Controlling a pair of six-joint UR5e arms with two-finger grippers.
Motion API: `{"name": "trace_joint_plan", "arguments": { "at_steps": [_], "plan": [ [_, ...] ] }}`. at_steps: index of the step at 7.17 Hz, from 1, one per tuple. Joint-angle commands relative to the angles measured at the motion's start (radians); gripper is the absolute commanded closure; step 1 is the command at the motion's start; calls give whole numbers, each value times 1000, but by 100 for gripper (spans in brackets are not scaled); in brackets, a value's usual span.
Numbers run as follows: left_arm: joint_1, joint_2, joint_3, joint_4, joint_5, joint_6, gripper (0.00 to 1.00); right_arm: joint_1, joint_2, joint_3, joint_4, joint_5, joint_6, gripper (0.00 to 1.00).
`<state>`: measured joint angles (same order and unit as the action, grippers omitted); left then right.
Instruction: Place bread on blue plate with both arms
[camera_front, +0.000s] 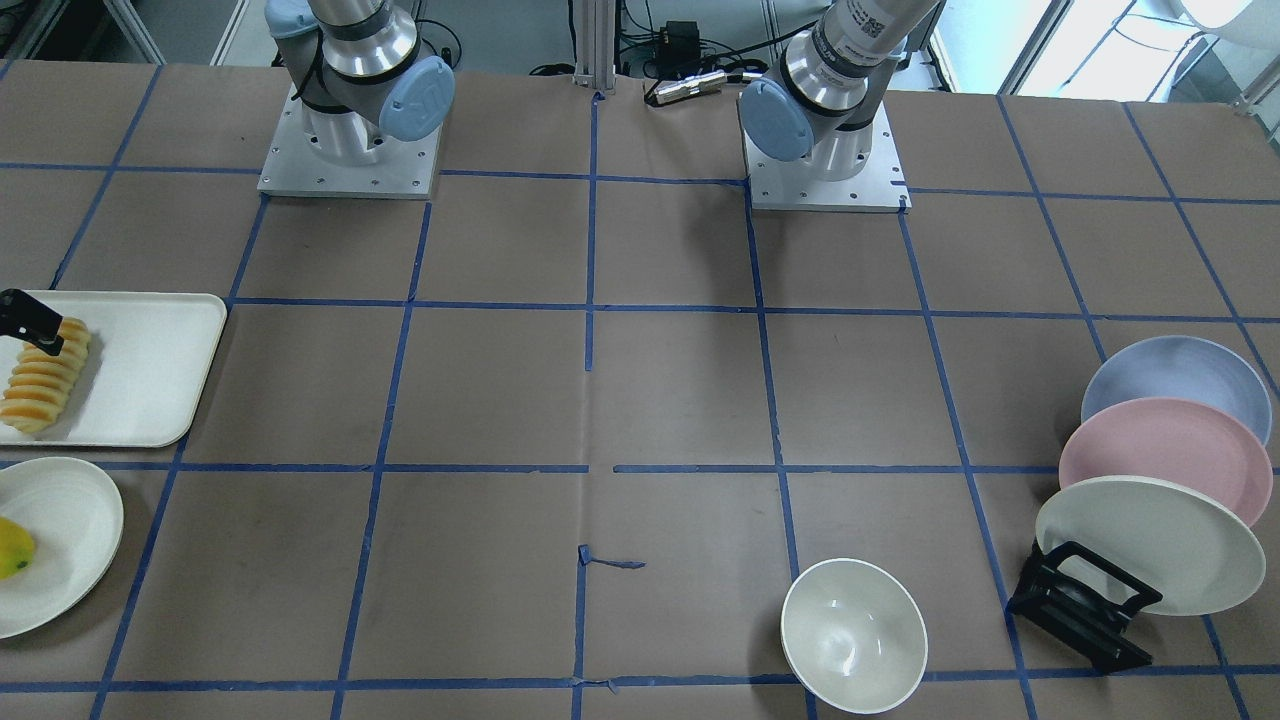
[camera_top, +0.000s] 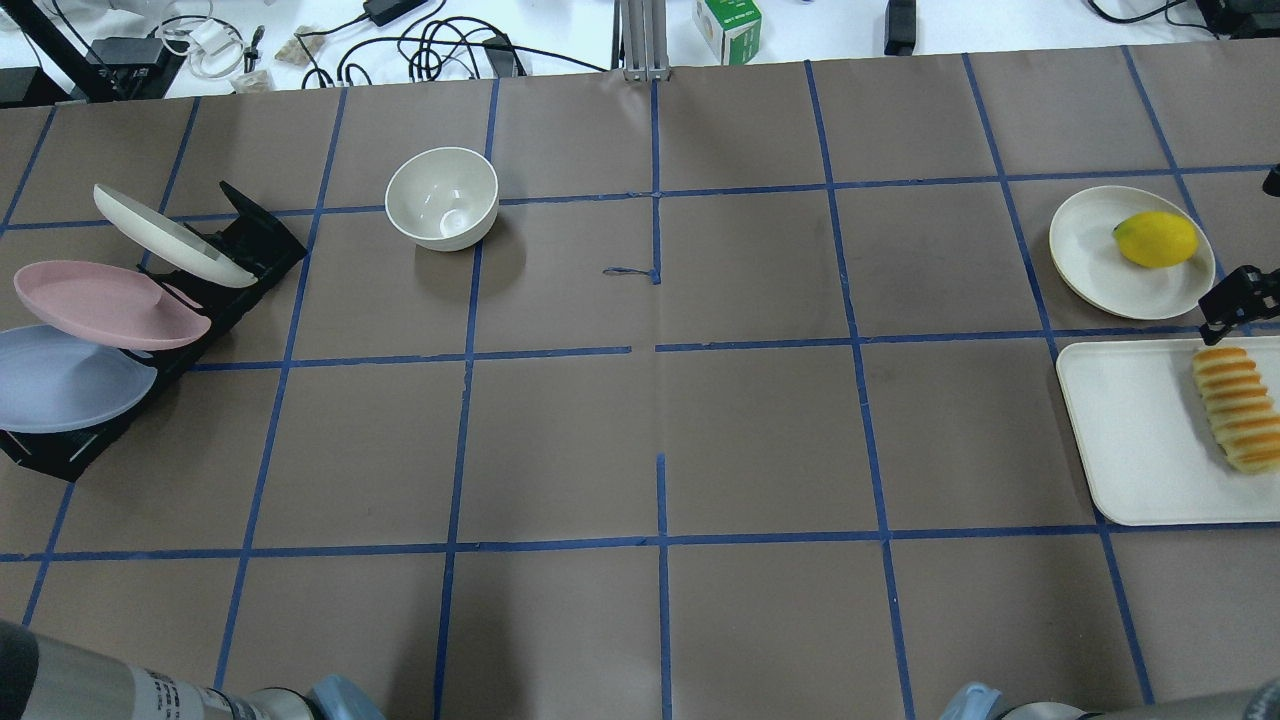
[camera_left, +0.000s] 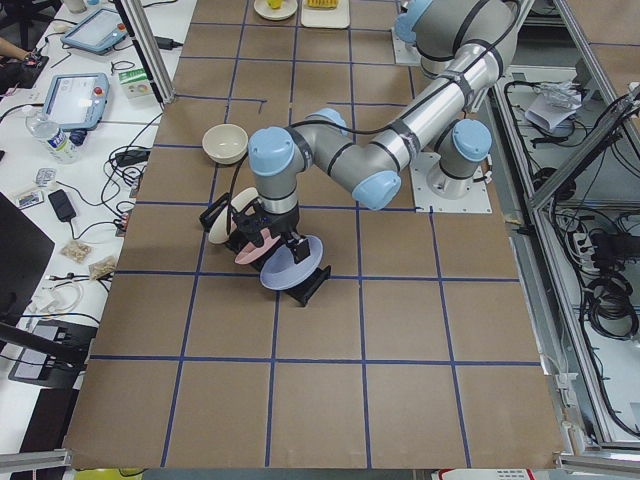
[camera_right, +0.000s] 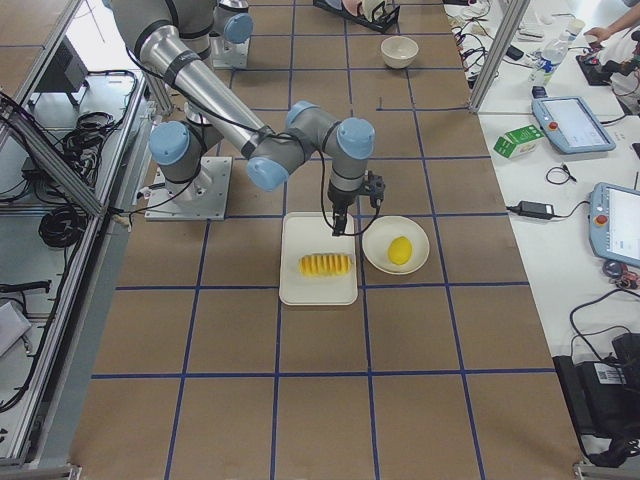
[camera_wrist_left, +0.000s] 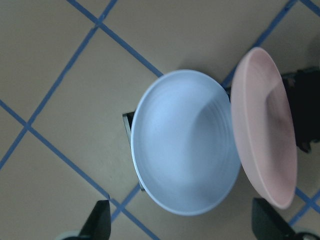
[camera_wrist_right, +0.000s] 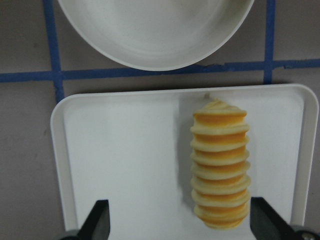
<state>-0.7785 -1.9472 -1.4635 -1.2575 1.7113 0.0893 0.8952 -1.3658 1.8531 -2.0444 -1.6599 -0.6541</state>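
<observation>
The bread (camera_wrist_right: 220, 162), a long yellow-orange loaf with ridged slice-like segments, is lying flat on a white rectangular plastic tray (camera_wrist_right: 125, 160), right under the right gripper (camera_wrist_right: 182, 223). That gripper points straight down with its two black fingers spread wide and nothing in them. In the right wrist view the loaf runs lengthwise away from the fingers and sits off-centre in the gap, a lot closer to one finger than the other. Just past the tray's far edge from the gripper there's a round cream-white plate (camera_wrist_right: 155, 30) with a small yellow lemon (camera_top: 1155, 238) on it.

Over at the other end of the brown paper-covered table (camera_top: 660, 420) with its blue tape grid, the left gripper (camera_wrist_left: 184, 223) hangs over the round pale blue matte plate (camera_wrist_left: 185, 142). Its fingers are also wide apart and empty, and the plate fills most of the space between and beyond them. The blue plate leans tilted in the end slot of a black plate rack (camera_front: 1085, 605). A round pink plate (camera_wrist_left: 265, 130) stands just beside it in the next slot, and another cream-white plate (camera_front: 1150, 545) after that. A white ceramic bowl (camera_top: 442, 197) stands upright on the table, off to the side of the rack and well apart from both grippers.
</observation>
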Motion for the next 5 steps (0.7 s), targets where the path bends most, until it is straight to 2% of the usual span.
{"name": "trace_joint_plan", "arguments": {
  "at_steps": [1,2,4,5],
  "plan": [
    [4,-67,-9,21,51,-23,7,-70,103,0,-95,11,-50,0],
    [1,-59,-15,9,53,-23,9,-78,143,0,-97,9,-41,0],
    [2,-50,-17,-41,118,-16,38,-78,172,14,-97,9,78,0],
    [2,-59,-18,-43,120,-16,39,-78,194,20,-99,8,80,0]
  ]
}}
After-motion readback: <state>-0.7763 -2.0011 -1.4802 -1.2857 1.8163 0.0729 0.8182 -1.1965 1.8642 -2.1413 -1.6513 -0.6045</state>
